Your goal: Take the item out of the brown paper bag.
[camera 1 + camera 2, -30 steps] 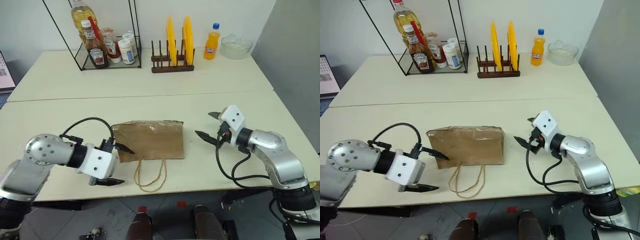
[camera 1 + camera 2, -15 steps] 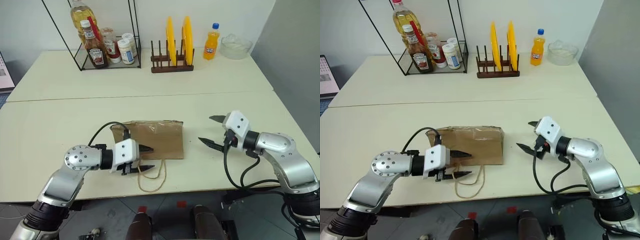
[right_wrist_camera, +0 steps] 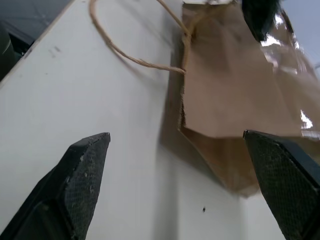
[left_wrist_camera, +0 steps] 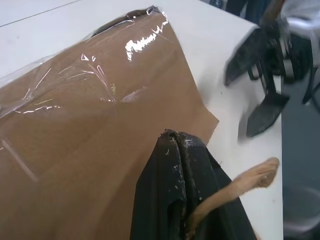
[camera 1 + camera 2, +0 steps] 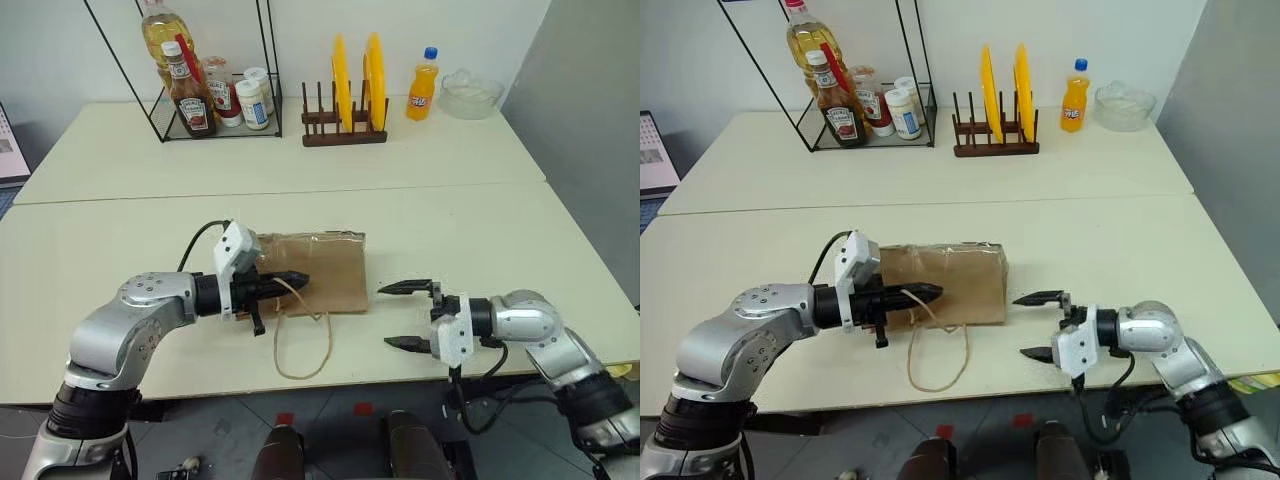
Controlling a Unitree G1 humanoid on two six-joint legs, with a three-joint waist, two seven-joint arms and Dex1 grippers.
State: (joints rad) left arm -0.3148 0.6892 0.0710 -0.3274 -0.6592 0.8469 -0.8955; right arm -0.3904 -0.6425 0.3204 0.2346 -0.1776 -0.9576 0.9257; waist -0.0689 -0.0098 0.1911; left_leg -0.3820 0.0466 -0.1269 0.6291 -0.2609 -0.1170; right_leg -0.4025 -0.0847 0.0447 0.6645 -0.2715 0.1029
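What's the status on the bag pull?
Left end effector shut on a cord handle. Right end effector open beside paper bag. Bottle visible. Nothing blocking.

Head pair looks down; wrist views closely share brown paper bag (image 4: pixel 90 150).

Brown paper bag (image 5: pixel 320 270), tan cord handle (image 5: pixel 300 340), cream table (image 5: pixel 480 230).

An orange soda bottle (image 5: pixel 424 84) is standing near a glass bowl (image 5: pixel 472 93). Yellow plates (image 5: pixel 356 68) are sitting in a wooden rack (image 5: pixel 345 130).
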